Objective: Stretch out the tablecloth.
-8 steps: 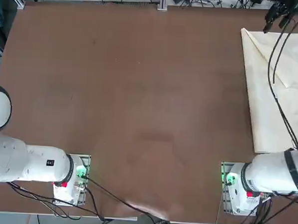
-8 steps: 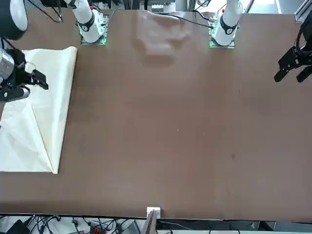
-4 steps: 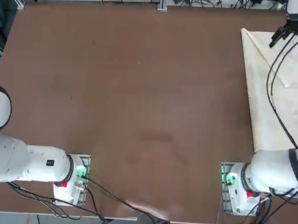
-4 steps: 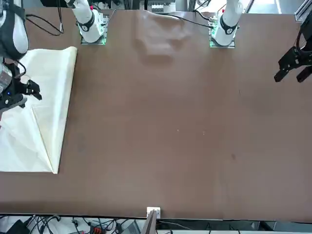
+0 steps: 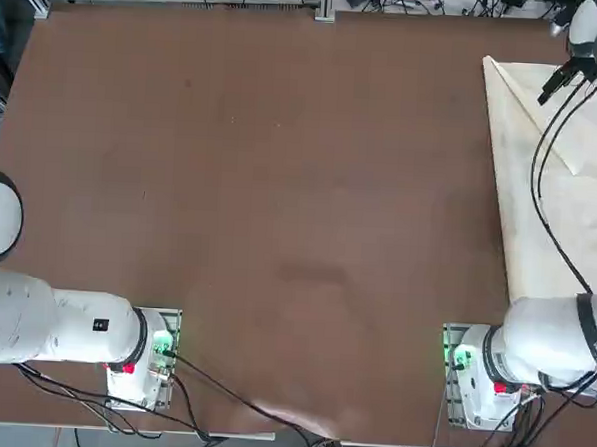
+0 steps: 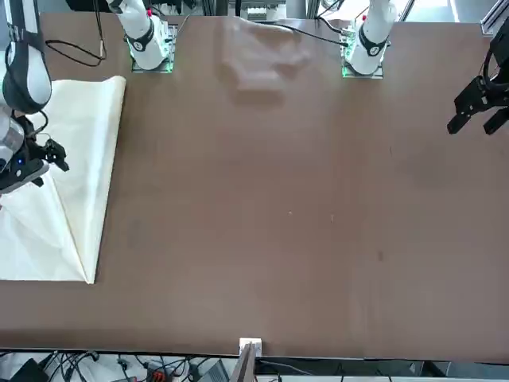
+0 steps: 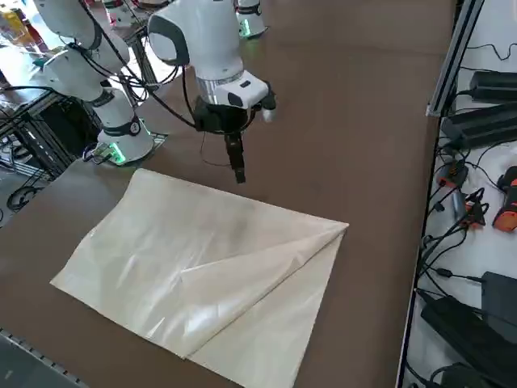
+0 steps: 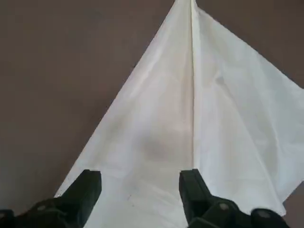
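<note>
One tablecloth (image 7: 202, 267), folded; one table (image 5: 281, 183); two robot arms

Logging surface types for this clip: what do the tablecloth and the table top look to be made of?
The tablecloth looks like thin cream woven fabric, matte with a slight sheen; it lies limp with soft creases and a folded-over corner flap. The table top looks like a smooth brown matte sheet, perhaps laminate or a mat; uniform, no grain. The open right gripper hovers above the cloth.
</note>
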Robot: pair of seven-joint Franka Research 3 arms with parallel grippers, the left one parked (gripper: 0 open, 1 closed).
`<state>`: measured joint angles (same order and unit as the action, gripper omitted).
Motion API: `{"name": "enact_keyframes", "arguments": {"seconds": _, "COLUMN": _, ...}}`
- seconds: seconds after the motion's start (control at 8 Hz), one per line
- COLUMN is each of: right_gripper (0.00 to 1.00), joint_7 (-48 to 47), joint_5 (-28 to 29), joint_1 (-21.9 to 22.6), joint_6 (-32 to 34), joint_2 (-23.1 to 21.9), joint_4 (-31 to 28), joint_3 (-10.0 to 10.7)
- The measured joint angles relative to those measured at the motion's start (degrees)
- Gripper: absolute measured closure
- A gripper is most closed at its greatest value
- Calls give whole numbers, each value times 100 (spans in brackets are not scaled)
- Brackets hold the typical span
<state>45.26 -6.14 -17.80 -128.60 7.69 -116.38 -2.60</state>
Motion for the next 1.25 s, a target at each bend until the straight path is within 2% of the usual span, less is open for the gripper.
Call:
{"name": "enact_keyframes", "arguments": {"seconds": 0.62, "right_gripper": 0, "joint_7": 1665, "joint_5": -1, "joint_1": -532, "joint_6": -1191, "joint_2": 907, "joint_4": -17, "joint_3": 3}}
{"name": "enact_keyframes", "arguments": {"seconds": 1.0, "right_gripper": 0, "joint_7": 2663, "joint_5": -1, "joint_1": -1057, "joint_6": -1345, "joint_2": 1075, "joint_4": -26, "joint_3": 14}}
{"name": "enact_keyframes", "arguments": {"seconds": 1.25, "right_gripper": 0, "joint_7": 3005, "joint_5": -1, "joint_1": -1395, "joint_6": -1359, "joint_2": 1158, "joint_4": -84, "joint_3": 19}}
